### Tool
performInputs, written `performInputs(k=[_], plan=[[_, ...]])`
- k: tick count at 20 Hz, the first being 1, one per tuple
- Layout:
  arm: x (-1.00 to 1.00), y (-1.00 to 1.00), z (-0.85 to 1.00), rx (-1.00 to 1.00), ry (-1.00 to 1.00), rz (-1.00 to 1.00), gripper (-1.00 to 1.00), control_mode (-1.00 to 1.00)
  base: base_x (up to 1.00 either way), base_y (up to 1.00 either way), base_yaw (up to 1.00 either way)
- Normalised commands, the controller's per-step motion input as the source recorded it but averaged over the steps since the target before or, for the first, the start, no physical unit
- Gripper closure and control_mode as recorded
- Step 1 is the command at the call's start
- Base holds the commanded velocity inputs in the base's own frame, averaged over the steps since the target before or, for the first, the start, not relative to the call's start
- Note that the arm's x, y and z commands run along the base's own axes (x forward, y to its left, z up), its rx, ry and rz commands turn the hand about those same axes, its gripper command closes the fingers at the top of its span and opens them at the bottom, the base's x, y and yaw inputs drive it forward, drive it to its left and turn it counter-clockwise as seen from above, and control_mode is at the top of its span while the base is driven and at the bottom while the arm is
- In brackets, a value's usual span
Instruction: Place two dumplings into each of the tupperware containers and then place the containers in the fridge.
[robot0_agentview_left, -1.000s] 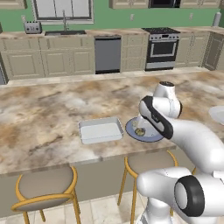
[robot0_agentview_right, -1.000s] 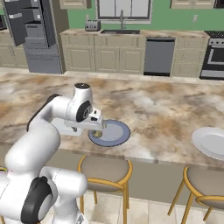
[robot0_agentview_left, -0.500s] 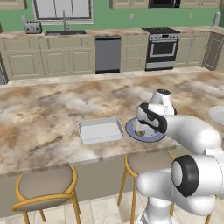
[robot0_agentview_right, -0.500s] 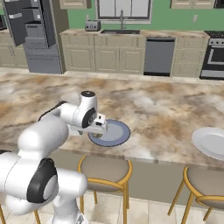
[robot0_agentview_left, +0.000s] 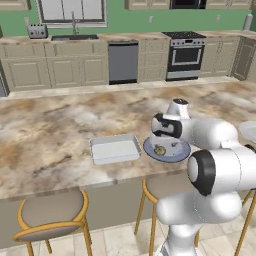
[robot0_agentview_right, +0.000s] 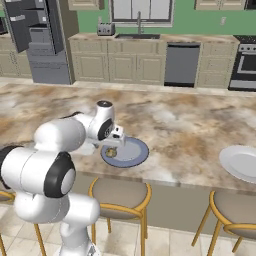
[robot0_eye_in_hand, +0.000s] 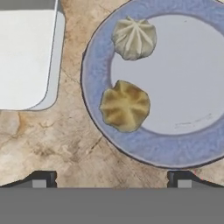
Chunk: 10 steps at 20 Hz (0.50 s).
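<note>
The arm has come down lower over the blue plate (robot0_eye_in_hand: 148, 151), and the gripper (robot0_eye_in_hand: 111, 177) now hangs close above it with the jaws wide apart and nothing between them. This looks like the approach to a first pick. Two dumplings lie on the plate: a golden dumpling (robot0_eye_in_hand: 125, 106) and a pale dumpling (robot0_eye_in_hand: 134, 38). The tupperware container (robot0_agentview_left: 115, 148) just beside the plate is empty. The fridge (robot0_agentview_right: 40, 40) stands open, well apart.
</note>
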Motion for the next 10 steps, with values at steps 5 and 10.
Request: performInputs(k=[5, 10], plan=[[0.52, 0.00, -0.29, 0.00, 0.03, 0.00, -1.00, -1.00, 0.00, 0.00, 0.00], [0.49, 0.00, -0.30, 0.02, 0.05, 0.00, -1.00, -1.00, 0.00, 0.00, 0.00]])
